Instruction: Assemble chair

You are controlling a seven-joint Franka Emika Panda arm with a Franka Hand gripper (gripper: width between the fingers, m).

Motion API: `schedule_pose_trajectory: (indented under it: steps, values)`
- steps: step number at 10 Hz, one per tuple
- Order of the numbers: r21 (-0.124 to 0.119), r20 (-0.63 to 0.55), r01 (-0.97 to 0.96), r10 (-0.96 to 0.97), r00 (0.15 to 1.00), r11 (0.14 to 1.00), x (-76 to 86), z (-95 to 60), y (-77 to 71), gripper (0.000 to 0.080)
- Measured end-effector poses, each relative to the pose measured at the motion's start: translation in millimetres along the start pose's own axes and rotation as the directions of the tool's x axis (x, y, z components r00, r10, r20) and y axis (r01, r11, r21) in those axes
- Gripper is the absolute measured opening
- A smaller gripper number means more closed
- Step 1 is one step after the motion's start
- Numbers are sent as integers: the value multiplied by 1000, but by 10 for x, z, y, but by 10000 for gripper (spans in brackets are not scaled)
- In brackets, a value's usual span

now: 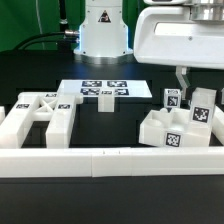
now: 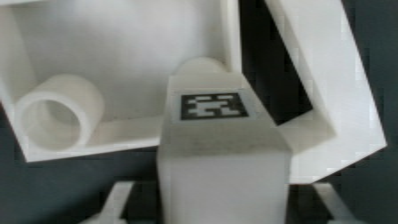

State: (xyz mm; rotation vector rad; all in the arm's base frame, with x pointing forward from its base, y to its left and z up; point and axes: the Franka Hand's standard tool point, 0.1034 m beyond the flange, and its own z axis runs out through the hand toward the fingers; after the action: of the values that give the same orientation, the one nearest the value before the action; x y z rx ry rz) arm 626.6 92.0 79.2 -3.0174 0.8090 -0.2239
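A white chair leg with a square tag lies between my gripper's fingers, and the jaws are shut on it. In the exterior view my gripper hangs at the right over a cluster of joined white chair parts. The held leg stands among them, beside another tagged leg. Behind the leg the wrist view shows a white part with a round socket and a slanted white frame bar. The contact between the pads and the leg is hidden at the frame's edge.
An X-braced chair frame lies at the exterior view's left. The marker board lies at the back centre, with a small white block at its front edge. A long white border rail runs along the front. The robot's base stands behind.
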Motion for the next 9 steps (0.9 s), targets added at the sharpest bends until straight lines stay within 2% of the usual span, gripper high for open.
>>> schedule_pose_trajectory:
  steps: [1,2,3,4,5,9]
  values:
    - [3,-5,53,-53,999,999,11,-37,3,466]
    - [19,-6,160,-160,987,987,-49,-255,83,603]
    - [24,-2,196,-196,981,980,-117,-371,189,603]
    - [26,-5,218,-218,976,976,-166,-433,348,643]
    - [23,-7,208,-207,978,978,-197,-422,438,643]
    - [22,-6,214,-214,977,977,-198,-403,413,649]
